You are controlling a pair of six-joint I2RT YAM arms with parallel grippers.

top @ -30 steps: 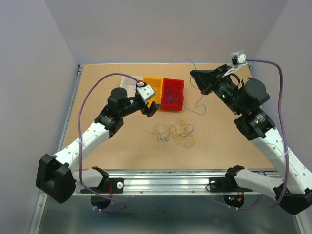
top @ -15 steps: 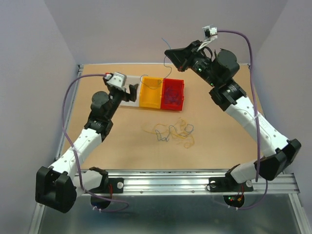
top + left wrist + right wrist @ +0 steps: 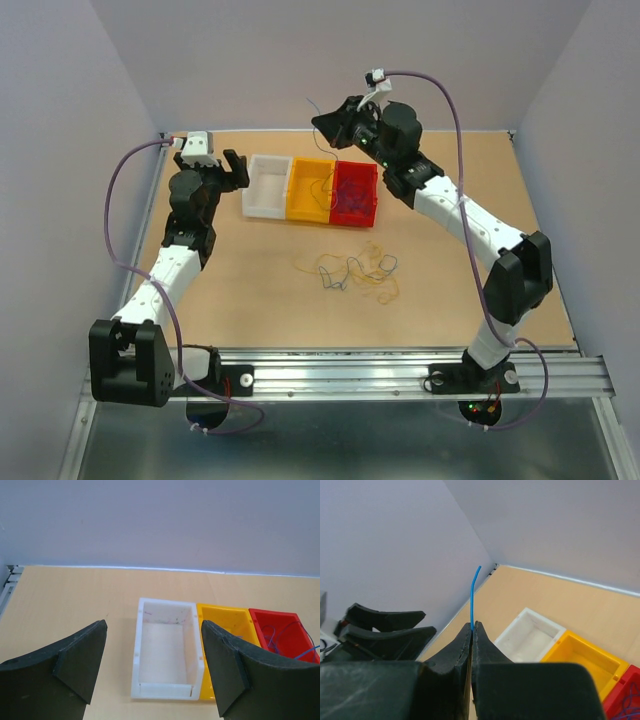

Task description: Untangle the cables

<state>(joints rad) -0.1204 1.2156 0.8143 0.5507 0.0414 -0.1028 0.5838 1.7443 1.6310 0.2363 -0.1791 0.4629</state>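
Note:
A loose tangle of thin yellow, blue and tan cables (image 3: 355, 272) lies on the table's middle, in front of the bins. My right gripper (image 3: 322, 120) is shut on one thin blue cable (image 3: 472, 592) and holds it high above the yellow bin (image 3: 312, 190). The cable's short end sticks up past the fingertips, and the rest hangs toward the bins. In the right wrist view the gripper (image 3: 474, 625) has its jaws pressed together on it. My left gripper (image 3: 233, 170) is open and empty, just left of the white bin (image 3: 267, 186). Its fingers (image 3: 80, 655) frame that bin (image 3: 167, 655).
White, yellow and red bins stand in a row at the back middle. The red bin (image 3: 280, 635) holds several blue cables. The yellow bin (image 3: 227, 627) sits between it and the white one. Grey walls stand close behind and at both sides.
My right arm has swung left and down with the blue cable, from the table's right side to above the bins. My left arm has drawn back and left, away from the bins.

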